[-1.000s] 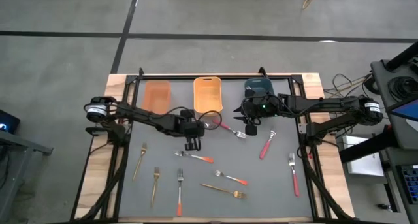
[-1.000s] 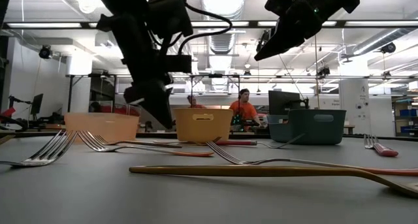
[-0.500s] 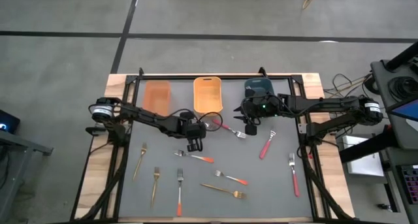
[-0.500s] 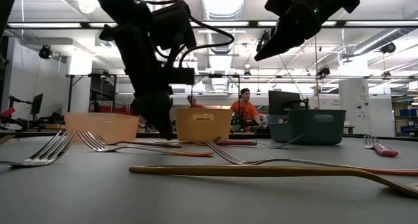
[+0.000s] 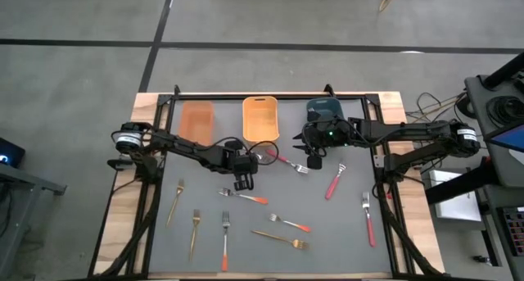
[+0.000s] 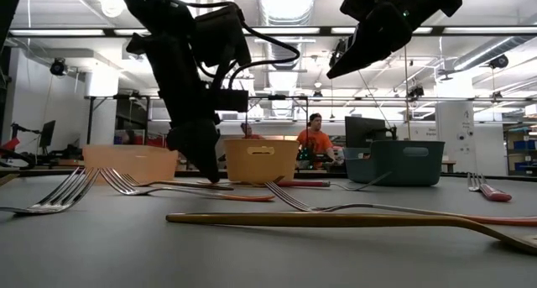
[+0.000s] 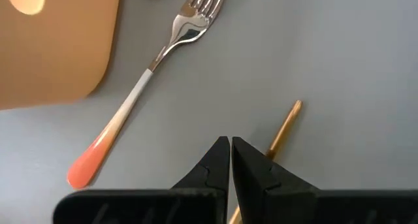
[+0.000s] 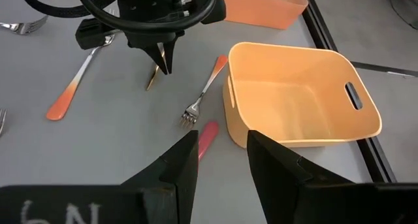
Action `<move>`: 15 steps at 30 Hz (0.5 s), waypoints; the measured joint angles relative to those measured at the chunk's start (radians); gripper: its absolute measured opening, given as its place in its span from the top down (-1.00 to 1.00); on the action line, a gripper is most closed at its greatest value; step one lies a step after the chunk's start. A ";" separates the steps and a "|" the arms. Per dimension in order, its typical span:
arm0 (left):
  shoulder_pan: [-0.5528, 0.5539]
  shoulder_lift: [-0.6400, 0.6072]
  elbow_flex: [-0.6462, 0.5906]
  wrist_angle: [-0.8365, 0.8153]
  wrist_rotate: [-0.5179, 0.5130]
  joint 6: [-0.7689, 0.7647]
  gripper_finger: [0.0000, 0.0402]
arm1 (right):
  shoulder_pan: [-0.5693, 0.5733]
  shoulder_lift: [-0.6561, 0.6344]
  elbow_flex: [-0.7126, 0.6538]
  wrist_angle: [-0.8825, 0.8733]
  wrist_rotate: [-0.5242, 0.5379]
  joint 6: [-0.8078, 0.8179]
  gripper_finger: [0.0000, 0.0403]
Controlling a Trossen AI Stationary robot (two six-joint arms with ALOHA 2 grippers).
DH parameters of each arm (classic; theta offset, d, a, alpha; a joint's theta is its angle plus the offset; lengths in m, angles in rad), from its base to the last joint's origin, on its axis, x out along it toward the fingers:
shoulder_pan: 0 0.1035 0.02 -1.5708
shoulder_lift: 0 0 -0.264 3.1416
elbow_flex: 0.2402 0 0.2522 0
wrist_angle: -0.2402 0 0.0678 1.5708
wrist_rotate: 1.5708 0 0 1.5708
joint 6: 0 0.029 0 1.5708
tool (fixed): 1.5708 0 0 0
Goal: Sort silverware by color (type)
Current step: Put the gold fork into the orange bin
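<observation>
My left gripper (image 7: 230, 142) is shut and hangs low over the grey mat (image 5: 344, 232), just near of the yellow bin (image 5: 260, 117). Its fingertips stand right beside the handle of a gold fork (image 7: 285, 126), whose lower part they hide. An orange-handled fork (image 7: 140, 103) lies flat beside it, next to the bin. My right gripper (image 8: 222, 152) hangs open and high in front of the teal bin (image 5: 325, 111), with nothing between its fingers. More forks lie flat on the mat: gold (image 5: 174, 201), orange-handled (image 5: 244, 196), red-handled (image 5: 333, 183). My left gripper points steeply down with its shut fingers (image 8: 163, 59) close against the gold fork's handle (image 7: 287, 123), which lies flat on the mat. The handle passes beside one finger, not between the two. I cannot tell whether the finger touches it.
Three bins stand in a row at the mat's far edge: orange (image 5: 196, 120), yellow, teal. A red-handled fork (image 5: 286, 160) lies between the two grippers. Other forks are scattered over the near half (image 5: 280, 238) and near the right edge (image 5: 368, 218). A person (image 6: 312, 141) stands in the room behind.
My left gripper has sunk a little toward the mat and rolled slightly, its fingers still shut, then held still. My right gripper and the forks have stayed where they were.
</observation>
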 joint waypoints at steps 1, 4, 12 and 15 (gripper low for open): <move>0.000 0.000 0.000 0.000 0.003 0.000 1.00 | 0.000 0.000 0.000 0.000 0.000 0.000 0.39; -0.002 0.000 0.000 0.000 0.012 0.000 1.00 | 0.000 0.000 0.000 0.000 0.000 0.000 0.39; -0.015 0.000 0.000 -0.013 0.030 -0.001 1.00 | 0.000 0.000 0.000 0.000 0.000 0.000 0.39; -0.020 -0.001 0.000 -0.030 0.054 -0.002 1.00 | 0.000 0.000 0.000 0.000 0.000 0.000 0.39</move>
